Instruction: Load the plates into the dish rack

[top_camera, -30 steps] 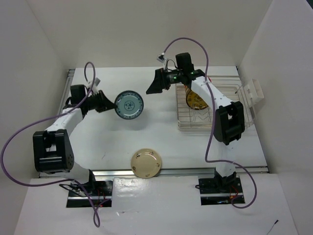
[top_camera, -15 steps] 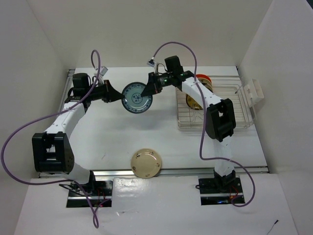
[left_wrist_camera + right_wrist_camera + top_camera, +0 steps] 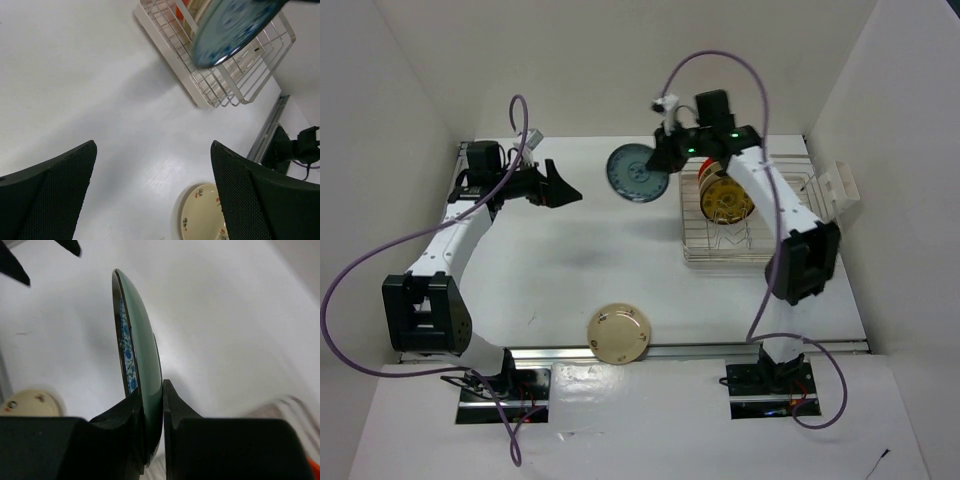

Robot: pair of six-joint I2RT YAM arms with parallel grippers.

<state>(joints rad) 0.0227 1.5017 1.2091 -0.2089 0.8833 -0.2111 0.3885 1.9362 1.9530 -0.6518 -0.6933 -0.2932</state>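
Teal plate, seemingly upright, in right pincer

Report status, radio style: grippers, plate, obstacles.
Left gripper open, empty. Right gripper shut on blue plate, held on edge, short of dish rack. Nothing between them.

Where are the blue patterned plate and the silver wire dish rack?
blue patterned plate [image 3: 636, 175]: top external view, centre of its face.
silver wire dish rack [image 3: 715, 256]: top external view, near edge.

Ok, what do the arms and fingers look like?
Left arm and right arm: white links, black joint housings, a purple cable looping off each. Green light near the right wrist. Left fingers are black mesh-textured; right fingers smooth black.
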